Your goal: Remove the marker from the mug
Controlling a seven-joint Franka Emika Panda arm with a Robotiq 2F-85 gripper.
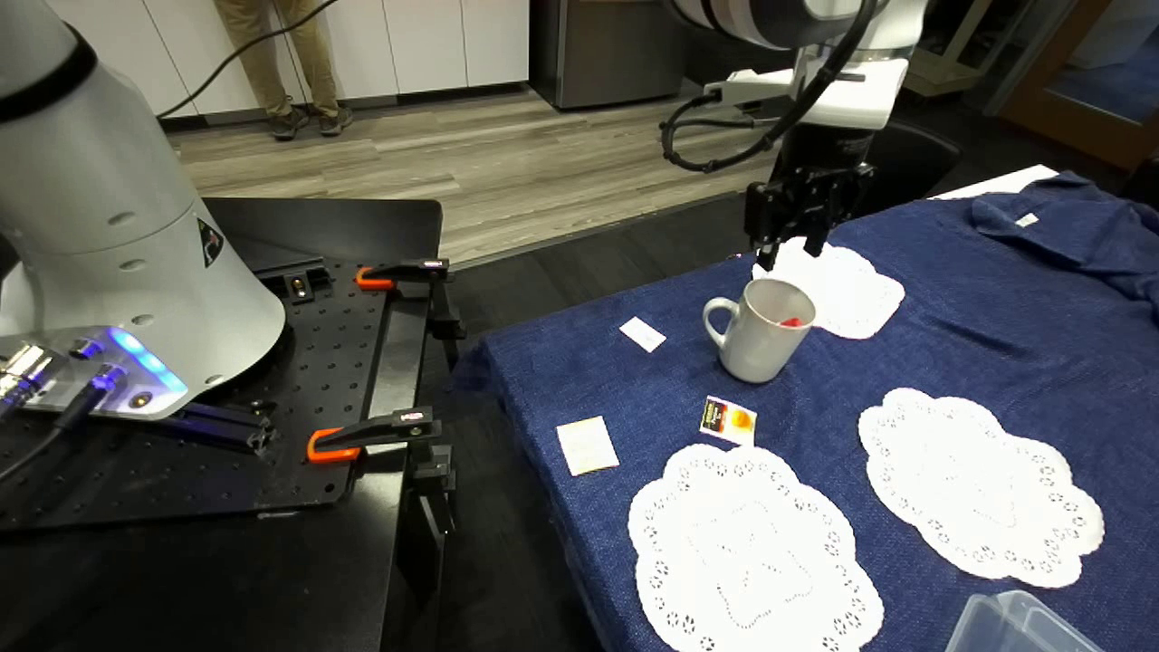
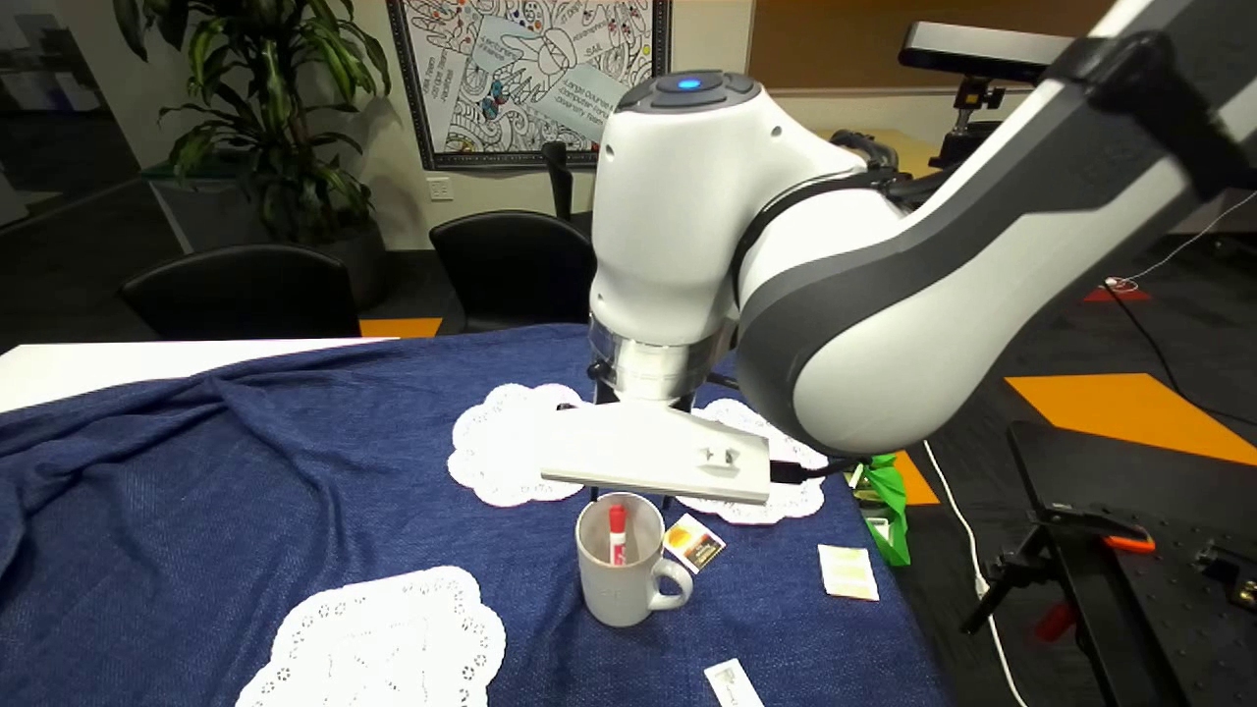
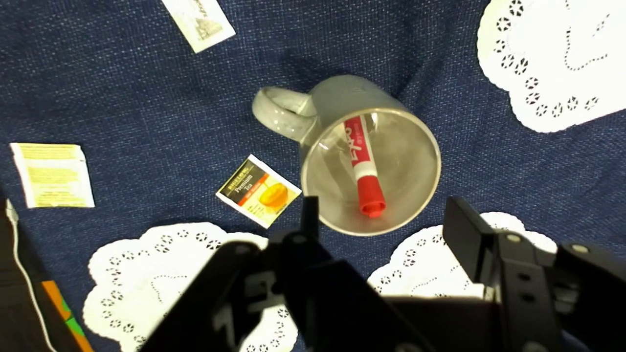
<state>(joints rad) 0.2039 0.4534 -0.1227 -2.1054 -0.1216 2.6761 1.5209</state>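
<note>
Black pincer (image 1: 790, 258) spread wide, clear of the mug (image 1: 759, 340).

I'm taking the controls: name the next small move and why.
Probably narrow the gripper a little before lowering: in the wrist view its open jaws appear about as wide apart as the mouth of the mug, and the marker sits inside, its red cap toward the opening.

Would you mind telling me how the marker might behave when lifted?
The marker looks like hard plastic, so probably stiff. Being round, it might twist in a grip. The mug around it is far wider, so it may swing aside if nudged.
</note>
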